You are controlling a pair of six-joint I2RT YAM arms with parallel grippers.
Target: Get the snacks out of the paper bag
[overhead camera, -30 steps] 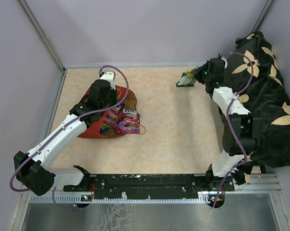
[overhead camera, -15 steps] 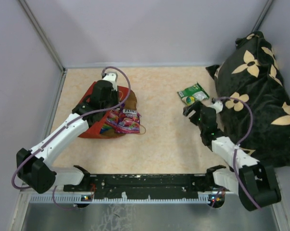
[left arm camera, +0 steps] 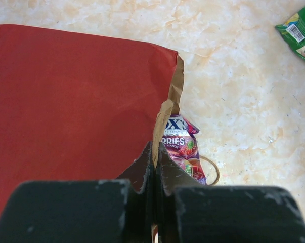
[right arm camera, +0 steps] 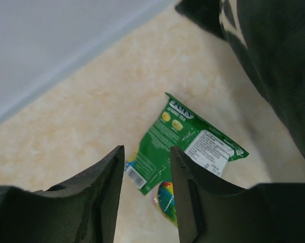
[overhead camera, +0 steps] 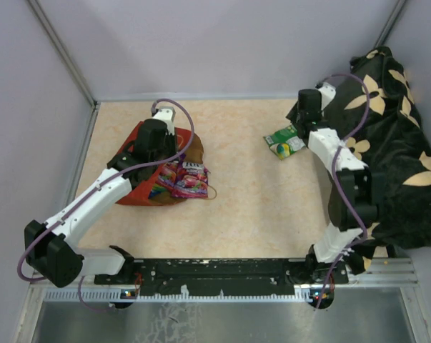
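Observation:
The red paper bag (overhead camera: 138, 193) lies on its side at the left of the table, mouth toward the middle. My left gripper (left arm camera: 159, 150) is shut on the brown inner edge of the paper bag (left arm camera: 76, 101) at its mouth. Purple candy packets (overhead camera: 186, 179) spill out of the opening; one purple packet (left arm camera: 183, 148) shows just past my left fingers. A green snack packet (overhead camera: 285, 141) lies flat on the table at the right. My right gripper (right arm camera: 147, 152) hovers above the green packet (right arm camera: 187, 134), open, with nothing between its fingers.
A black cloth with cream flowers (overhead camera: 394, 143) is heaped along the right side, close behind the right arm, and its edge (right arm camera: 273, 61) reaches toward the green packet. A thin brown bag handle (left arm camera: 213, 170) loops onto the table. Walls close off the far side.
The right gripper let go of the green packet, which now lies on the table. The right arm swung toward the near side and back up to the far right. The left arm stayed put.

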